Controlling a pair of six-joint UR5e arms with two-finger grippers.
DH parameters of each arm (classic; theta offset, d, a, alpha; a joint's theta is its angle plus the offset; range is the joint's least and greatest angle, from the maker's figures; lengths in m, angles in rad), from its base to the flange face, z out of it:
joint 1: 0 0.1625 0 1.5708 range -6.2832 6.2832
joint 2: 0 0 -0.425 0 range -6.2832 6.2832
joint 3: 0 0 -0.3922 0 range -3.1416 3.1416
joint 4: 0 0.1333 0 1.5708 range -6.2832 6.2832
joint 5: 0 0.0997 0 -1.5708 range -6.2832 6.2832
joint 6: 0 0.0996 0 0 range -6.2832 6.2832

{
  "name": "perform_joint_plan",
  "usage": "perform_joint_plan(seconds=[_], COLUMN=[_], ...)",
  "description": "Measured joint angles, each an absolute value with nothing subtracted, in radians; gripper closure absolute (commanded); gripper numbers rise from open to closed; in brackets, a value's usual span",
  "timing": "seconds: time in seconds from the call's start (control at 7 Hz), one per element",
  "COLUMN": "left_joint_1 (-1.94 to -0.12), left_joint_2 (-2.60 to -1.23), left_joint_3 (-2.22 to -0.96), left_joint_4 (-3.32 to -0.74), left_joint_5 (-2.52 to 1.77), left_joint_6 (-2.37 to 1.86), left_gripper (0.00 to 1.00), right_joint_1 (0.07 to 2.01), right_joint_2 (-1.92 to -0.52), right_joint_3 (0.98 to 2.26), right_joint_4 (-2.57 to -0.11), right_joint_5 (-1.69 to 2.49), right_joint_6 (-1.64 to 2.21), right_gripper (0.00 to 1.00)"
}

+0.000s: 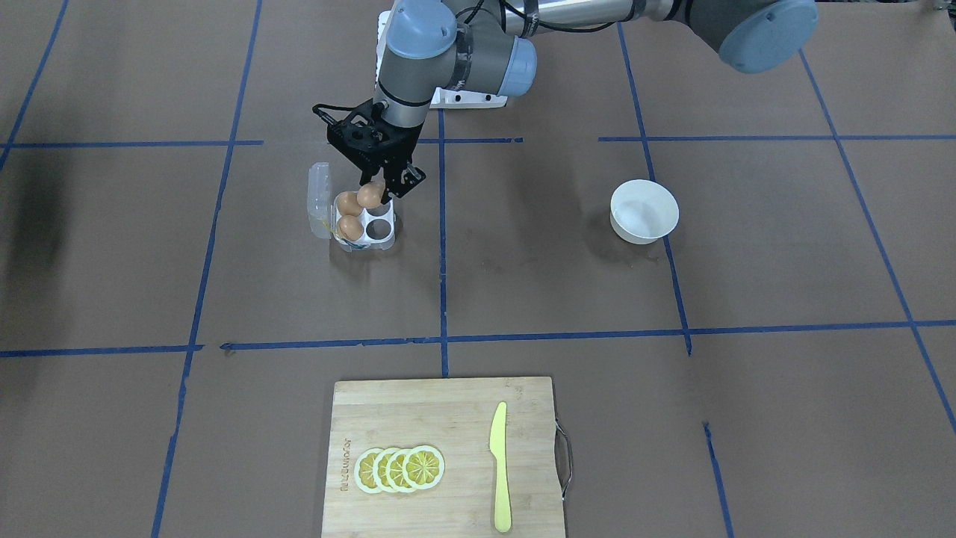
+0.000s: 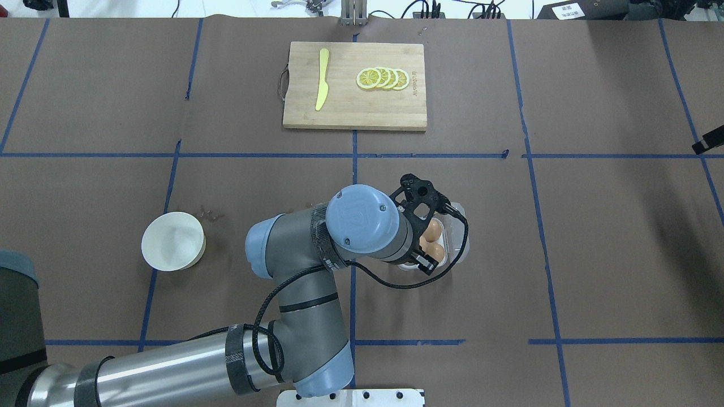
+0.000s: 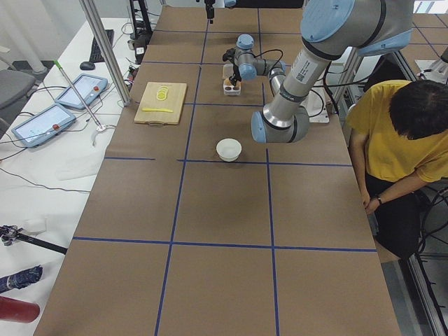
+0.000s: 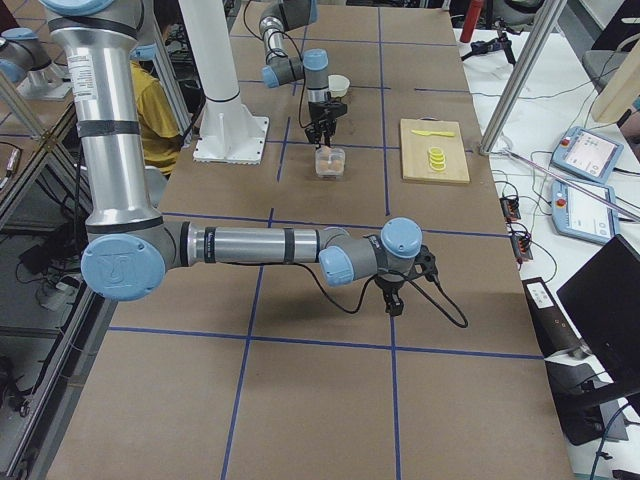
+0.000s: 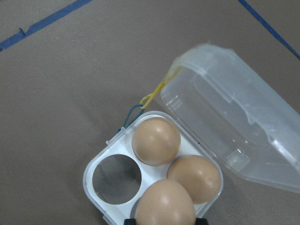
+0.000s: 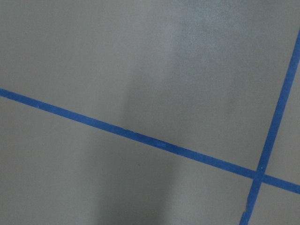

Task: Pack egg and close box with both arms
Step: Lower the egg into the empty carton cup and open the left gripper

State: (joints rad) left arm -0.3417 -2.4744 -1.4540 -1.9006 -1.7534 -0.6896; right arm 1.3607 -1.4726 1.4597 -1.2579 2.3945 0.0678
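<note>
The clear four-cell box (image 1: 386, 237) lies open, its lid (image 1: 320, 196) folded back. Two brown eggs (image 1: 348, 215) sit in the cells nearest the lid. My left gripper (image 1: 376, 196) is shut on the third egg (image 1: 369, 195) and holds it over the back cell, next to an empty cell (image 1: 379, 227). In the left wrist view the held egg (image 5: 165, 202) fills the bottom edge and hides that cell; I cannot tell if it touches the box. My right gripper (image 4: 392, 303) hangs far off to the right over bare table; I cannot tell if it is open or shut.
A white bowl (image 1: 644, 211) stands on the robot's left side of the table. A wooden cutting board (image 1: 441, 418) with lemon slices (image 1: 399, 469) and a yellow knife (image 1: 500, 467) lies at the far edge. A person in yellow (image 3: 399, 133) sits beside the robot.
</note>
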Motion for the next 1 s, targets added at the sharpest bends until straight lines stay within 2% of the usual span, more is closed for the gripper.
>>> perform_joint_plan(seconds=[0.14,0.29,1.0], left_joint_1=[-0.341,-0.341,-0.343], left_joint_2=[-2.474,-2.474,-2.474], left_joint_3=[-1.454,-1.454,-1.455], left_joint_4=[-1.901,-1.901,-1.899], left_joint_5=[-1.753,-1.753,-1.732], left_joint_6=[-0.690,-0.689,-0.691], left_gripper=[0.29,0.00,0.00], right_joint_1=[1.361,1.361,1.361], right_joint_2=[-1.473,-1.473,-1.473], right_joint_3=[1.461,1.463,1.463], right_joint_4=[-1.258,-1.258,-1.257], right_joint_5=[2.395,2.395,2.395], right_joint_6=[0.070,0.071,0.072], right_gripper=[0.00,0.00,0.00])
